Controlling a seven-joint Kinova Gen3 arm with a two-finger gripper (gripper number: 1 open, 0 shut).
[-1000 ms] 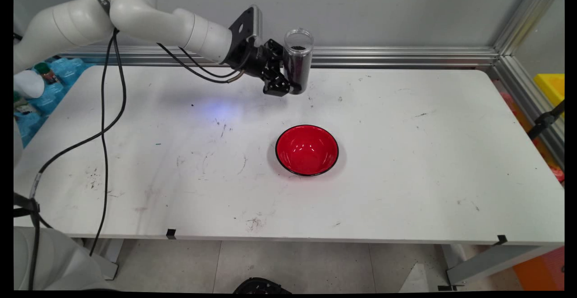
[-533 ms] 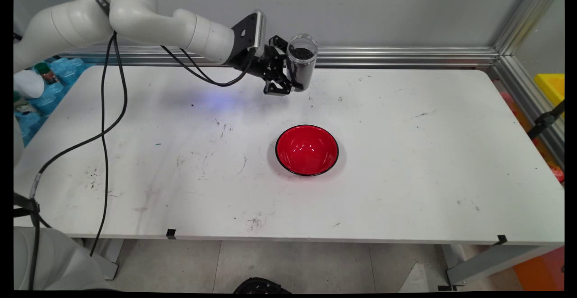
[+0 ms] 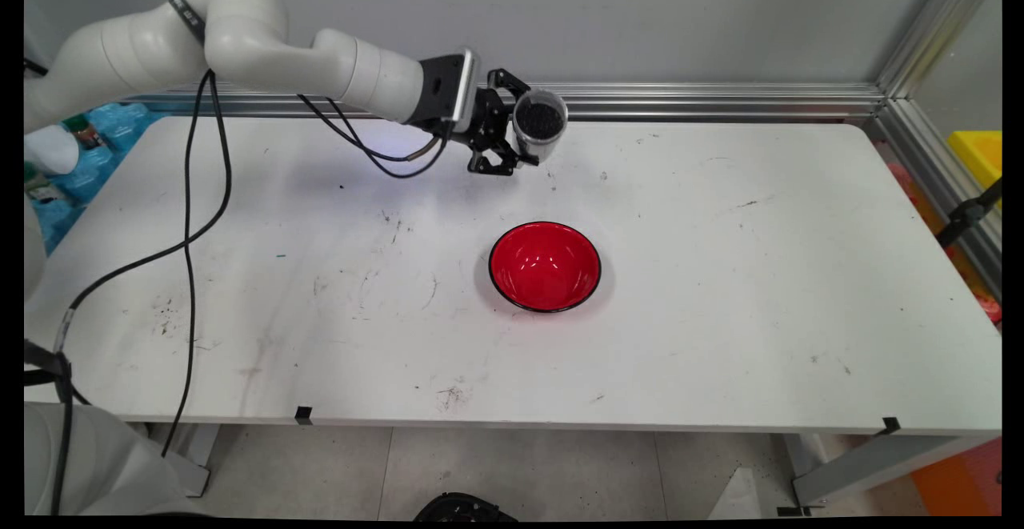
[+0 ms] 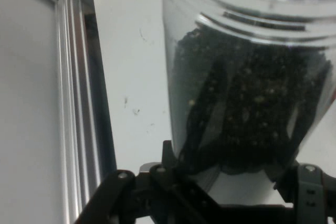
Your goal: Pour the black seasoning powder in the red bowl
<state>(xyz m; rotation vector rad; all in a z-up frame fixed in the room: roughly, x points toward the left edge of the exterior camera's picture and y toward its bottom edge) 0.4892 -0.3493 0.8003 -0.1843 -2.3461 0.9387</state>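
**Tilted jar of dark grains held above the far tabletop**

My end effector (image 3: 524, 141) was clamped on a clear plastic jar (image 3: 541, 123), my fingers (image 4: 207, 129) pressing its sides from either flank. I held the jar in the air over the far part of the tabletop (image 3: 720, 289), tipped so that its open mouth leaned toward the near side and showed the dark granules (image 4: 247, 114) inside. A red bowl (image 3: 545, 266) sat on the tabletop nearer the front, well apart from the jar and not beneath it.

With the mouth open and the jar leaning that far, I judged that further tilt would send the granules onto bare tabletop short of the bowl. A smooth round wall could also twist between my fingers.

The main view gave the jar's lean, its height off the surface and its place relative to the bowl. The hand view showed none of that, but it showed the grains piled against the clear wall, what looked like a threaded neck, and the aluminium rail (image 4: 73, 103) along the table's edge.
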